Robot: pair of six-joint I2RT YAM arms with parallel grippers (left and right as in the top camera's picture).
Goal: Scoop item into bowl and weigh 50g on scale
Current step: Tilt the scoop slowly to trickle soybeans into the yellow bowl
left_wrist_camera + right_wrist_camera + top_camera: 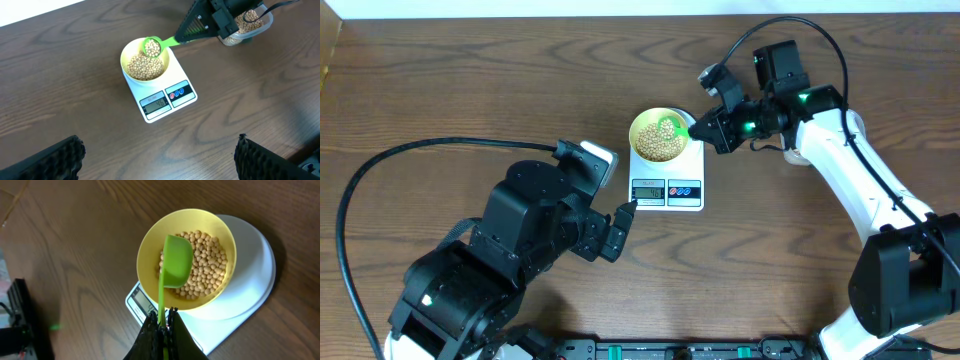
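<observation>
Near the middle of the table, the left gripper (pixel 159 142) hangs with its fingers spread wide and nothing between them. From overhead its tips look just beside the front corner of the scale (pixel 667 182), though they ride well above it. A nudge forward from that arm would pass over the scale and not spoil the reading.

The scale sits about mid-table, its display facing the near edge. The digits read 46. On its platform stands the bowl (pixel 658 135), off-centre, with bare platform showing on one side. It is already well filled with beans (pixel 205 270).

Above the bowl is a green scoop (pixel 152 46). The right gripper (pixel 162 330) reaches in from the right and is clamped tight on the thin handle. From the left wrist I see beans in the scoop. From the right wrist only its smooth back shows, as that view is from behind.

The main worry is overshooting: a full scoop going in at once could carry the weight past fifty. Beans could also bounce off the heap or the rim and roll across the table. If the scoop rests on the bowl, the reading would be false.

Farther off, toward the right edge, a clear tub (pixel 250 25) holds the remaining beans.
</observation>
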